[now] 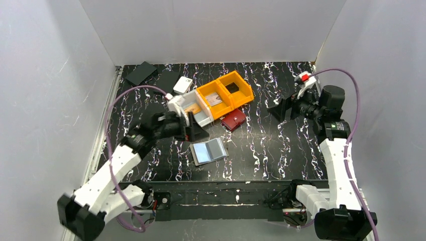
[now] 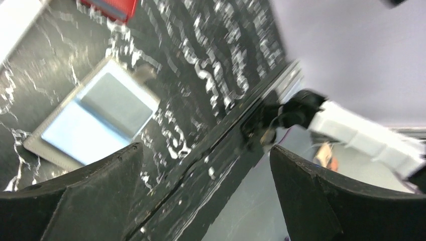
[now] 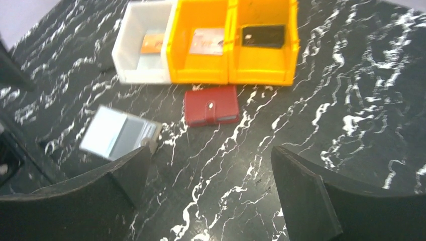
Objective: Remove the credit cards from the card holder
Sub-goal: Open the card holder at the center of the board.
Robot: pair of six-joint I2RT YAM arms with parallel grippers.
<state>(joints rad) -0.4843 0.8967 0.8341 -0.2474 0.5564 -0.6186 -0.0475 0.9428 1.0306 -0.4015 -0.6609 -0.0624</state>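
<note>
So the grey card holder point(image 1: 208, 150) is lying open and flat on the table point(image 1: 261, 150), near the middle and a bit left. Both halves face up and look pale and shiny. I can't tell from any view whether cards are tucked inside.

The left fingers point(image 1: 196, 129) are spread wide with nothing between them. They hang just off the near side of the white bin point(image 1: 182, 104), a little far and left of the holder. In the left wrist view the holder shows up past the left-hand finger, not between the two.

The right fingers point(image 1: 282, 109) are also wide apart and empty. They sit over on the right side of the table, well away from the holder, facing left toward the bins.

There's a closed red wallet point(image 1: 234, 119) with a snap tab, just near of the two orange bins point(image 1: 227, 93) and to the right of the left fingers.

An orange card point(image 3: 152, 42) lies in the white bin, a pale card point(image 3: 207, 41) lies in the middle orange bin, and a flat black thing point(image 3: 262, 36) lies in the rightmost one.

Far left there's a small white box point(image 1: 183, 85) and a dark flat slab point(image 1: 140, 73).
</note>
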